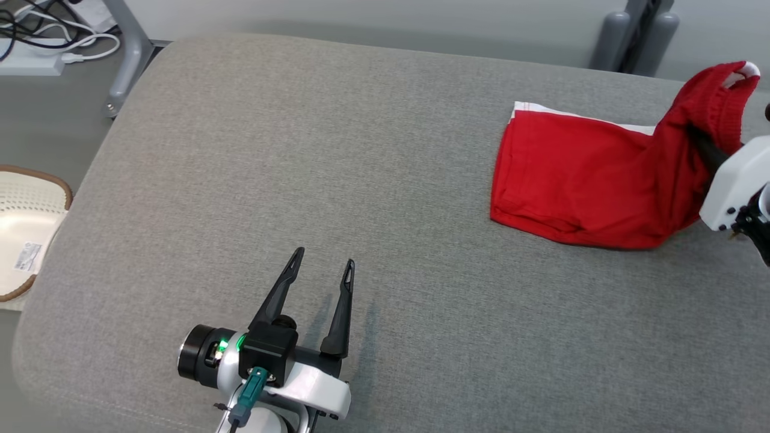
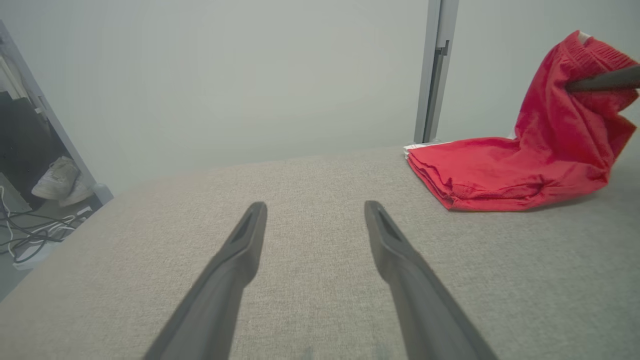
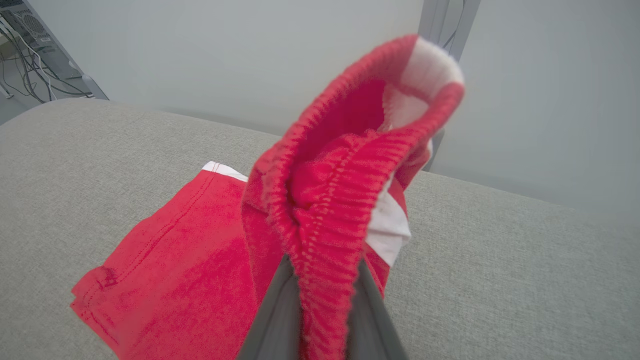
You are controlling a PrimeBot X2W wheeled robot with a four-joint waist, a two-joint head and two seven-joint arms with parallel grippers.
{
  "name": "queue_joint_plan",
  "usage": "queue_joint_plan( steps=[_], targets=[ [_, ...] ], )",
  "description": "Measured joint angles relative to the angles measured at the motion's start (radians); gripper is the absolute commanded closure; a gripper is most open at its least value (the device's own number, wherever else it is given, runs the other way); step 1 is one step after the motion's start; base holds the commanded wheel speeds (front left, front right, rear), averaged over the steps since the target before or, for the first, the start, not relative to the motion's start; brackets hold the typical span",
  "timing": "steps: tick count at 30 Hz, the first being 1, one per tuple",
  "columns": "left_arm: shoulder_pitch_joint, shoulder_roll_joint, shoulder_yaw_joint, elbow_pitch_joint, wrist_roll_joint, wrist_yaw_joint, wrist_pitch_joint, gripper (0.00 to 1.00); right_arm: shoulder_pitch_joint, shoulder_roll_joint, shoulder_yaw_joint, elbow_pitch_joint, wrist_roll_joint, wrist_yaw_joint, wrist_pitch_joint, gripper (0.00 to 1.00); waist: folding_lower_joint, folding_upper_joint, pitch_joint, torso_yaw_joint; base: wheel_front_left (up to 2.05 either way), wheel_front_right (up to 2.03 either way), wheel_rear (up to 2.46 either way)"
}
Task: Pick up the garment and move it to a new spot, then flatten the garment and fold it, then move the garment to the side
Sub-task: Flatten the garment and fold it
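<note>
Right gripper [image 3: 326, 280] clenched on the garment [image 3: 190, 260]: both dark fingers pinch the ribbed waistband [image 3: 345, 200] between them, the elastic running down through the narrow gap. Waistband end is held up off the grey fabric surface [image 1: 301, 150]. It loops open above the fingertips, with white lining showing at the top of the loop. From the grip the red cloth drops and spreads toward the left gripper's side, lying flat and doubled on the surface, a thin white edge along the side far from the robot.

Left gripper [image 1: 323, 258] released, jaws wide, nothing between them. It sits low over bare surface, well apart from the garment, fingers pointing away from the robot. Garment lies ahead of it and off to its right.

Beyond the left gripper's outer side, past the surface edge: a white perforated basket [image 1: 24, 228] with a brown rim, and cables [image 1: 42, 36] on the floor farther ahead
</note>
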Motion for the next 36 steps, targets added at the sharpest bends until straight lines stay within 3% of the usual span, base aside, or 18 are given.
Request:
queue_joint_plan(
  steps=[20, 31, 32, 33, 36],
  targets=[
    [0.013, 0.0, -0.038, -0.003, -0.039, 0.022, 0.0, 0.0, -0.037, 0.128, 0.057, 0.047, 0.15, 0.0, 0.081, 1.0, 0.0, 0.0, 0.012, 0.118, 0.0, 0.0, 0.0],
    [0.008, 0.0, -0.071, -0.006, -0.063, 0.035, 0.0, 0.0, -0.039, 0.183, 0.078, 0.147, 0.182, 0.0, 0.086, 0.99, 0.0, 0.0, 0.038, 0.165, 0.0, 0.0, 0.0],
    [0.006, 0.0, -0.073, -0.006, -0.063, 0.036, 0.0, 0.0, -0.04, 0.189, 0.077, 0.161, 0.186, 0.0, 0.079, 0.12, 0.0, 0.0, 0.04, 0.167, 0.0, 0.0, 0.0],
    [0.004, 0.001, -0.073, -0.006, -0.064, 0.037, 0.0, 0.0, -0.042, 0.195, 0.075, 0.171, 0.191, 0.0, 0.076, 0.0, 0.0001, 0.0, 0.042, 0.169, 0.0, 0.0, 0.0],
    [0.003, 0.0, -0.074, -0.006, -0.064, 0.044, 0.0, 0.0, -0.046, 0.213, 0.075, 0.184, 0.195, 0.0, 0.057, 0.0, 0.0001, 0.0, 0.044, 0.168, 0.0, 0.0, 0.0]
  ],
)
